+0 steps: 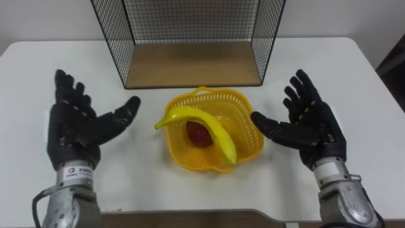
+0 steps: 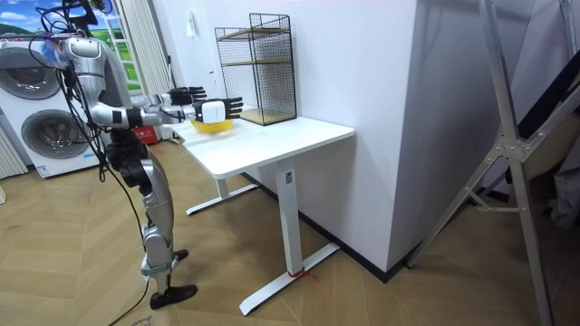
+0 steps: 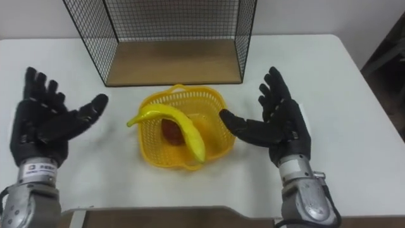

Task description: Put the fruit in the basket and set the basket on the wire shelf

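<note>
A yellow basket is sitting on the white tabletop, and both fruits are lying inside it. A banana is resting across the basket, one end poking over the rim on the robot's left and the other reaching the near rim. A dark red fruit is lying on the basket's bottom, under the banana. The left hand is hovering to the left of the basket, clear of it, with its fingers spread and its palm turned toward the basket. The right hand is hovering to the right of the basket, likewise spread wide, its thumb reaching close to the basket's rim. Neither hand is holding anything. The wire shelf is standing just behind the basket, its wooden floor bare.
</note>
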Controlling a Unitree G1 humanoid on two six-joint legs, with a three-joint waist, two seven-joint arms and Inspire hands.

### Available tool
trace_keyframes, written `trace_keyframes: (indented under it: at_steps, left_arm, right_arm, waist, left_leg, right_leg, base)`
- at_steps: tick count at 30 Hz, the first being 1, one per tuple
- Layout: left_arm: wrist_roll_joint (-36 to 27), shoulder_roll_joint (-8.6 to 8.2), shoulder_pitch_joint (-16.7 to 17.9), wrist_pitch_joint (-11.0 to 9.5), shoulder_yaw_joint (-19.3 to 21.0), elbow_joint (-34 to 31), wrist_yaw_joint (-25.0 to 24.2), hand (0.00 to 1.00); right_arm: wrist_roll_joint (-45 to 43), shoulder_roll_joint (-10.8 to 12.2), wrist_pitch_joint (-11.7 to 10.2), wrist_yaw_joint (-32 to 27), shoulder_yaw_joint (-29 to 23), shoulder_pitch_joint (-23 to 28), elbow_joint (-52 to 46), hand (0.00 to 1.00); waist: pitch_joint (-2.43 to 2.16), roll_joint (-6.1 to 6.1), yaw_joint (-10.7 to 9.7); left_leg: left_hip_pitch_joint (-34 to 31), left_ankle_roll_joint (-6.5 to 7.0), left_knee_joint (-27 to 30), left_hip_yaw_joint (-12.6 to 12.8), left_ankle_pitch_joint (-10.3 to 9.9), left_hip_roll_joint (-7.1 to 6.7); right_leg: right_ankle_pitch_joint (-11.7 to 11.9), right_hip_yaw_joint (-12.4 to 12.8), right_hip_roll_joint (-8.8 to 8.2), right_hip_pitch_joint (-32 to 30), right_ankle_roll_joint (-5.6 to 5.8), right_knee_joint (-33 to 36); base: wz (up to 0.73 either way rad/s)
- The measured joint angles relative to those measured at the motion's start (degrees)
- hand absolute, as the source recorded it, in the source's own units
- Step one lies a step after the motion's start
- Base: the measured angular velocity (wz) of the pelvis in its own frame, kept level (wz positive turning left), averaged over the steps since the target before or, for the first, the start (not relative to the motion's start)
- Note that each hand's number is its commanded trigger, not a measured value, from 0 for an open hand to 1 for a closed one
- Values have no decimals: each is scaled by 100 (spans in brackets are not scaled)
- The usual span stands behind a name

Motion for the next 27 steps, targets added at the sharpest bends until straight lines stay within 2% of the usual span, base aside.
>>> trace_keyframes:
  at_steps: [3,9,14,17,21,27]
  left_arm:
    - [0,4,2,73,-72,0,-356,0]
    - [3,24,15,87,-138,127,-814,0]
    - [4,32,22,93,-256,388,-948,0]
    - [9,35,22,195,-310,601,-1035,0]
    - [14,34,24,216,-433,885,-1167,0]
    - [13,34,24,257,-440,898,-1193,0]
  right_arm:
    - [1,1,0,126,31,0,0,0]
    - [-2,6,0,322,54,1,80,0]
    - [-27,44,-2,364,111,-13,248,0]
    - [-57,56,3,358,266,-16,461,0]
    - [-104,76,4,361,378,-46,568,0]
    - [-105,80,4,360,396,-133,616,0]
  waist:
    - [-23,-40,-12]
    - [-29,-48,-17]
    - [-25,-55,-11]
    - [-20,-58,-3]
    - [-9,-52,5]
    - [10,-33,3]
  left_leg:
    - [-56,3,58,3,1,5]
    - [-31,2,59,2,2,24]
    - [-24,1,58,2,3,32]
    - [-13,1,61,5,3,32]
    - [-7,1,58,5,3,32]
    - [-9,0,52,4,2,32]
  right_leg:
    - [4,1,2,-31,-6,12]
    - [18,3,18,-11,-25,26]
    - [19,5,23,-10,-27,44]
    - [19,6,23,-4,-27,44]
    - [19,1,23,2,-27,44]
    - [19,-3,23,2,-26,43]
  base:
    - [0]
    - [0]
    - [0]
    - [0]
    - [0]
    - [0]
